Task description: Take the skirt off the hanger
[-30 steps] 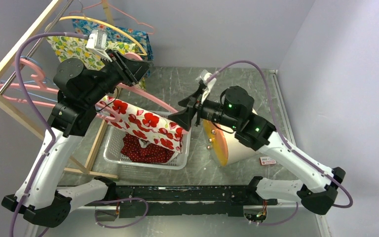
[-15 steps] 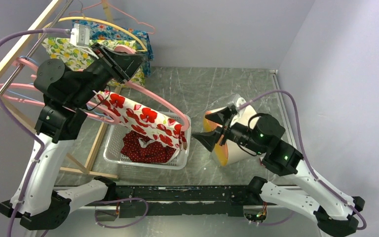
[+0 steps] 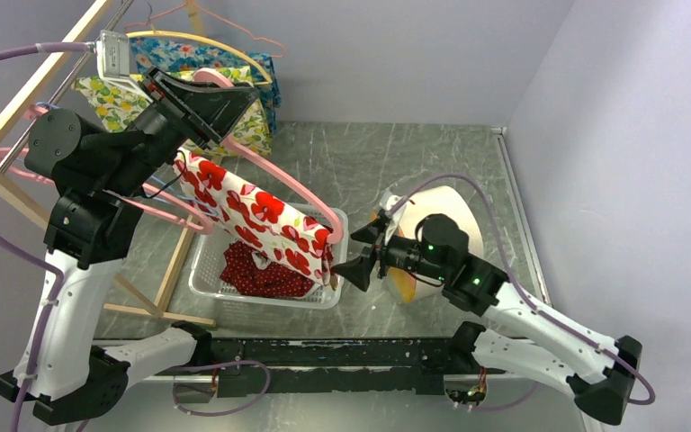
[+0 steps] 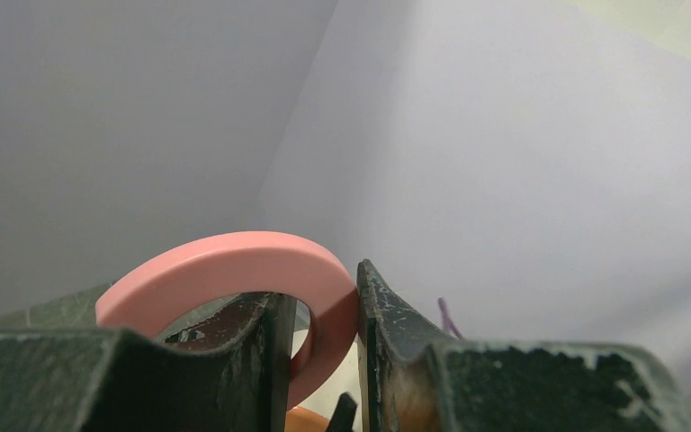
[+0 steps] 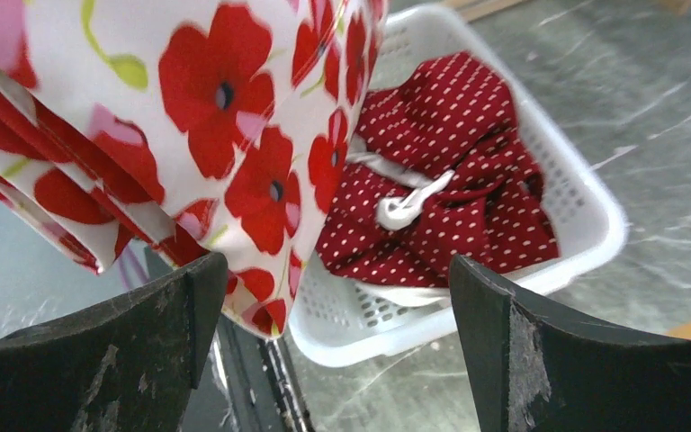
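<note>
Left pincer [image 4: 324, 310]: clamped on the curved top loop of the pink hanger [image 4: 225, 270], 1 finger on each side of the loop. The left arm is raised high with the elbow bent, and the wrist reaches forward and to the right from beside the wooden rack [image 3: 0, 135]. From the pincer the hanger slopes down and to the right. The poppy-print skirt [image 3: 261, 220] hangs from it, below and right of the pincer, with its lowest corner over the white basket [image 3: 200, 265]. A dotted red garment [image 3: 265, 274] lies in the basket, under the skirt.

Right pincer [image 5: 335, 301]: jaws spread wide, nothing between them. The right arm is low, its forearm near level over the worktop [image 3: 396, 162], wrist pointing left. The skirt hem is just ahead of the fingertips and close to 1 finger [image 5: 126, 342]; I cannot tell whether they touch. The basket lies ahead and below.
</note>
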Robot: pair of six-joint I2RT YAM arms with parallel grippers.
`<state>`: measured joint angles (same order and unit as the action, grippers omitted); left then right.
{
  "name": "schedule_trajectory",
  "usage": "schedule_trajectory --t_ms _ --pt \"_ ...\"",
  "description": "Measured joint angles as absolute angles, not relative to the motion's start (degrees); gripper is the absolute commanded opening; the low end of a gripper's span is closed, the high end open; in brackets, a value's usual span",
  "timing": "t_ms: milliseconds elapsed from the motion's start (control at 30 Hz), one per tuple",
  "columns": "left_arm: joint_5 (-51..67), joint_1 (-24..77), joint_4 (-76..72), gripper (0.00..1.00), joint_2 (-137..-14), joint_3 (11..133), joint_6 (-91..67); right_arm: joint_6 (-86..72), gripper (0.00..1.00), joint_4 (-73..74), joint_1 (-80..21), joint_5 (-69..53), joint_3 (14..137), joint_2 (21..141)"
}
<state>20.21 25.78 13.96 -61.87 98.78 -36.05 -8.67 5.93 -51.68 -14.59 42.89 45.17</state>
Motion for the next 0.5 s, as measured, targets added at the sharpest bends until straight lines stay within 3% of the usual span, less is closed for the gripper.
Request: schedule_trajectory --t_ms 500 --pt "20.64 25.78 13.98 0.07 -61.87 98.96 -36.88 -12.86 0.98 -6.52 -51.70 -26.44 34.76 48.01"
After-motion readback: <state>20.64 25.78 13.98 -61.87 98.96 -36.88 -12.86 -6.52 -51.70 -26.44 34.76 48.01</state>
